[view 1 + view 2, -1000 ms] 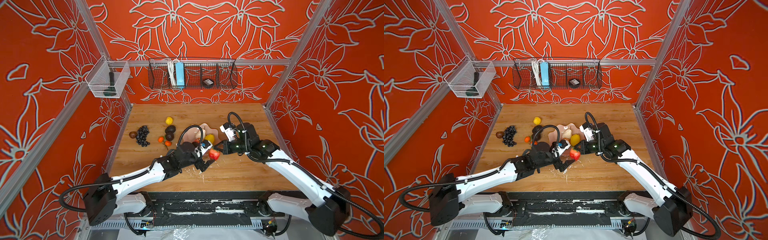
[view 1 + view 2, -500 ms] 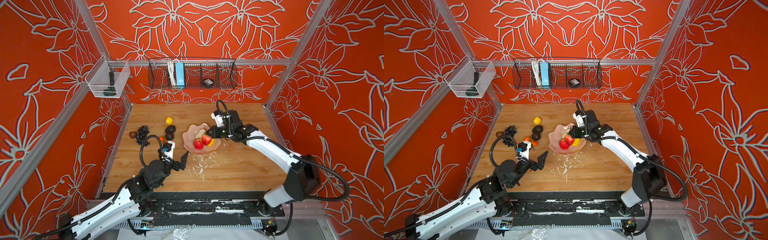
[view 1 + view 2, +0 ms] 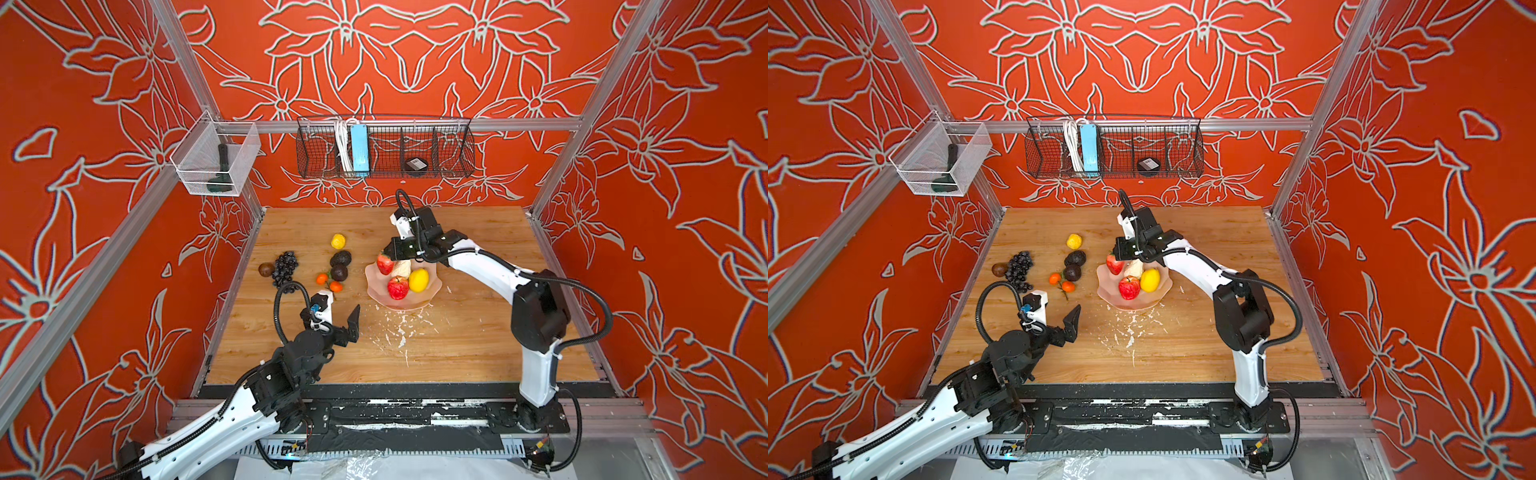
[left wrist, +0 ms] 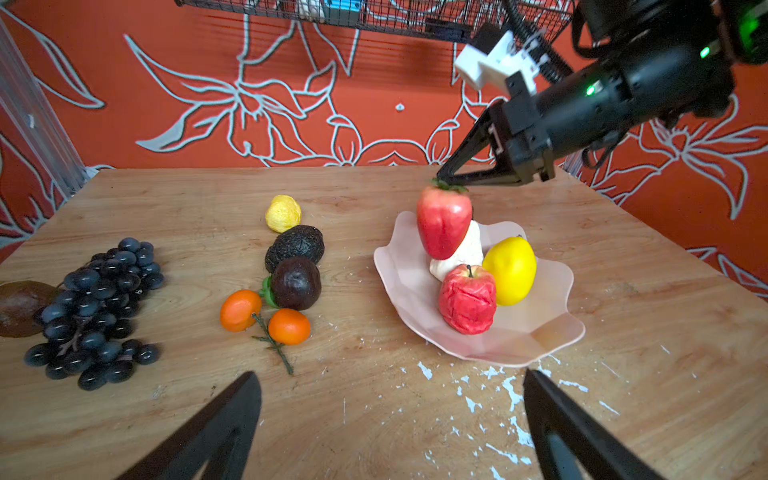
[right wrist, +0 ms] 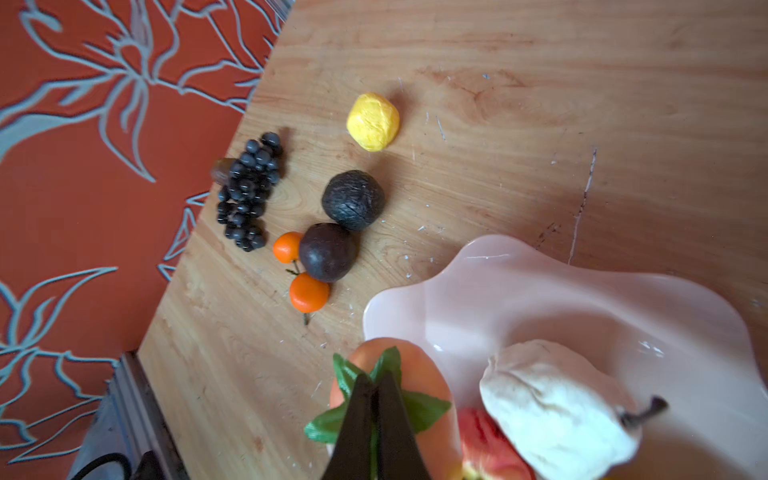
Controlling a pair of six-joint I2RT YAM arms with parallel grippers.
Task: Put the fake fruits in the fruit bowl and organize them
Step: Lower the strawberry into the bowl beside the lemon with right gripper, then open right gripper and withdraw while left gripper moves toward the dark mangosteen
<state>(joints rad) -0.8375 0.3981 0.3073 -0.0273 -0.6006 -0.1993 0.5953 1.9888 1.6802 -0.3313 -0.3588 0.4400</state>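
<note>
left wrist view: the right claw [image 4: 442,181] has its jaws pressed together on the green leaf cap of a red strawberry [image 4: 444,226]. the strawberry hangs tip-down over the far left part of the pale pink fruit bowl [image 4: 540,347]. its body sits in front of a whitish pear [image 4: 459,255], and i cannot tell whether the two touch. the pear lies in the bowl with a yellow lemon [image 4: 510,270] and a crumpled red apple [image 4: 468,299] just beside it. the apple is the one nearest the front of the tabletop [image 4: 623,316]. the right wrist view shows the same pinch from above, with the dark tips meeting on the leaves.

the other fruits lie on the wood to the left of the bowl, apart from it. a small wrinkled yellow fruit [image 4: 283,213] is farthest back. in front of it are two dark avocados [image 4: 296,247] touching each other. two small oranges [image 4: 289,326] on a thin stem sit just beside the nearer avocado. further left is the black grape bunch [image 4: 95,307], with a brown fruit [image 4: 18,307] against its outer side near the wall.

the left claw [image 4: 390,374] is spread wide and holds nothing. in both top views it hovers above bare wood at the front left, near the oranges but clear of them, and well apart from the bowl. white flecks [image 4: 511,390] scatter across the wood in front of the bowl.
</note>
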